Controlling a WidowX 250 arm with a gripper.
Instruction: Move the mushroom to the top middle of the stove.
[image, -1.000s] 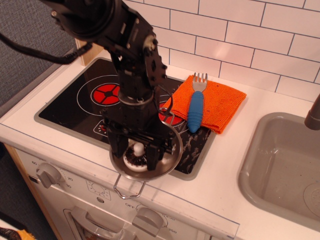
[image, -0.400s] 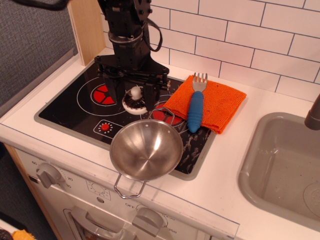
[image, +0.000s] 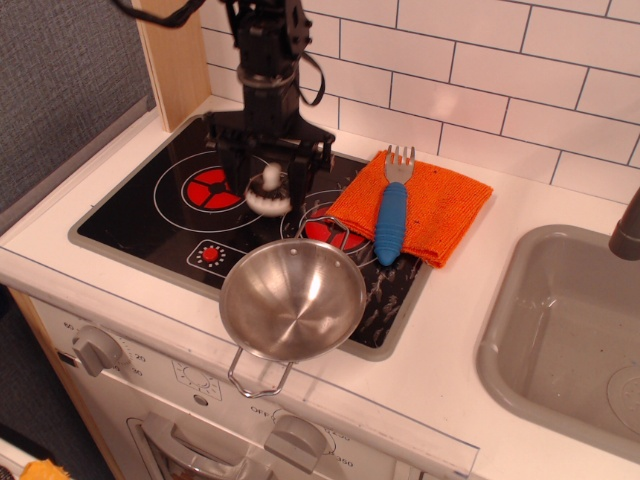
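The mushroom (image: 268, 190) is white-stemmed with a dark gilled underside and sits between my fingers. My gripper (image: 268, 186) is shut on it and holds it over the back middle of the stove (image: 150, 215), between the two red burner marks. I cannot tell whether the mushroom touches the black cooktop. My black arm comes down from the top of the view.
A steel bowl (image: 292, 300) with a wire handle stands empty at the stove's front right edge. An orange cloth (image: 440, 205) with a blue-handled fork (image: 392, 218) lies to the right. A grey sink (image: 570, 335) is at far right. A wooden panel (image: 175, 55) stands behind left.
My gripper lifted the mushroom out of the steel bowl and carried it back and left over the stove. The bowl now stands empty.
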